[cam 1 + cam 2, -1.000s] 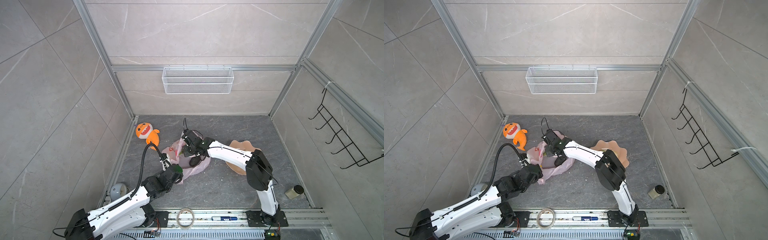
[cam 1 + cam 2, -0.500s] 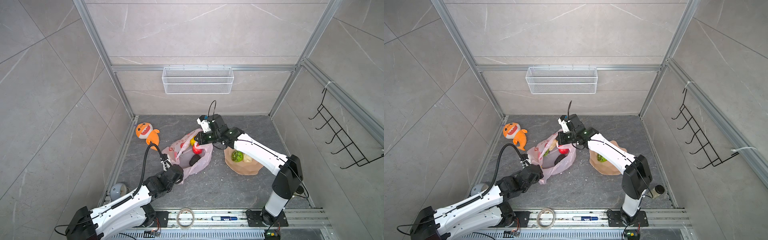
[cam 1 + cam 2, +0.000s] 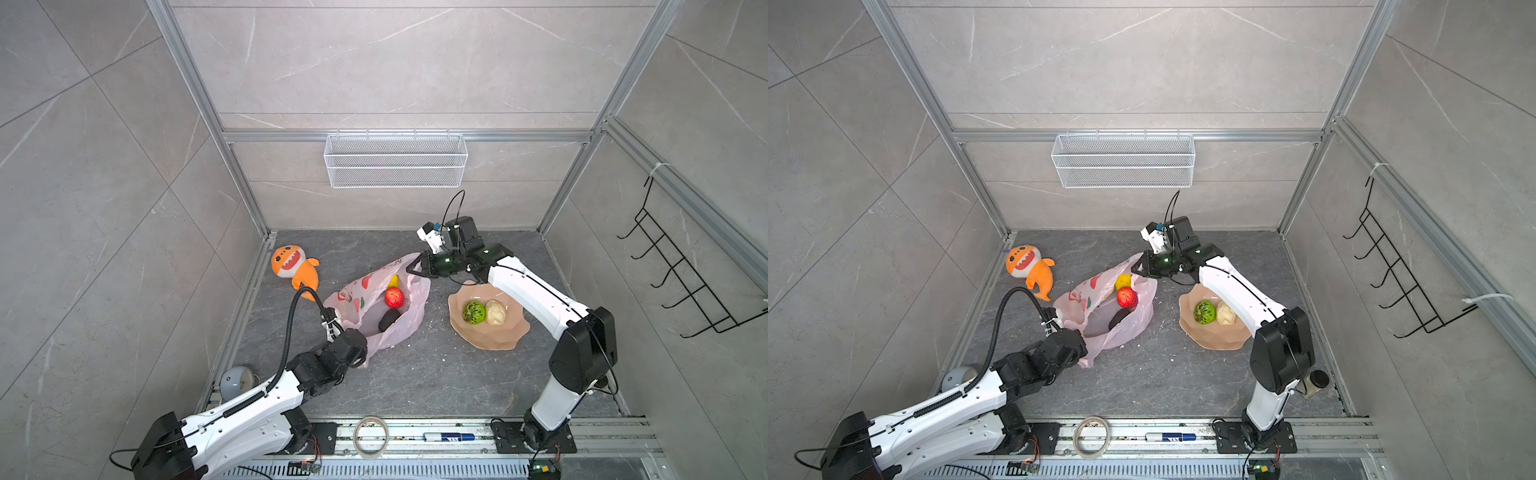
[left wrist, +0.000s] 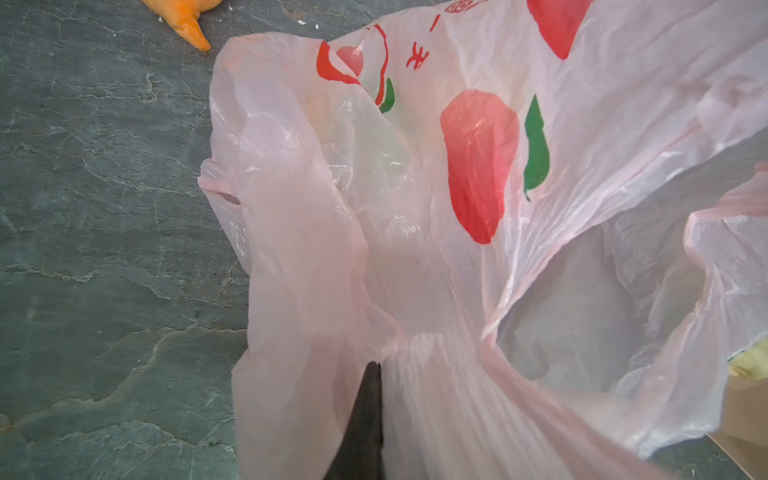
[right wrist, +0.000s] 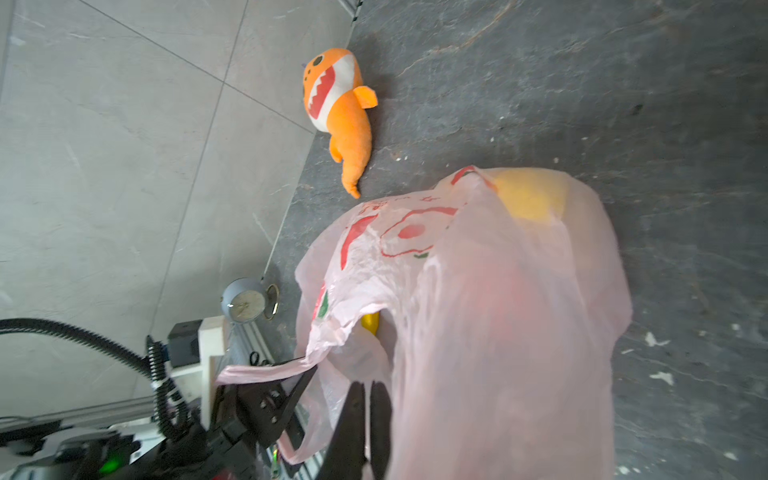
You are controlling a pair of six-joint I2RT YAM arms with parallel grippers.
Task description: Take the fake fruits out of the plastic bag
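The pink plastic bag (image 3: 376, 332) (image 3: 1100, 328) lies open mid-floor. Inside it are a red apple (image 3: 394, 297), a yellow lemon (image 3: 393, 281) and a dark avocado (image 3: 388, 320). My left gripper (image 3: 360, 347) (image 4: 376, 365) is shut on the bag's near edge, and film hides one finger. At the far rim, my right gripper (image 3: 410, 268) (image 5: 366, 384) pinches the bag film, jaws almost together. The lemon (image 5: 528, 199) shows through the film in the right wrist view. A green bumpy ball (image 3: 473, 311) and a cream piece (image 3: 495, 312) lie in the peach bowl (image 3: 490, 338).
An orange plush shark (image 3: 291, 266) lies at the back left. A grey clock (image 3: 237, 380) stands by the left rail. A tape roll (image 3: 370, 436) and a marker (image 3: 449, 437) rest on the front rail. A wire basket (image 3: 395, 160) hangs on the back wall, a small jar (image 3: 1317, 379) sits front right.
My right arm has pulled out of the bag and swung back to its far rim. The bag's mouth now stands wider, showing the fruits. The left gripper kept its grip.
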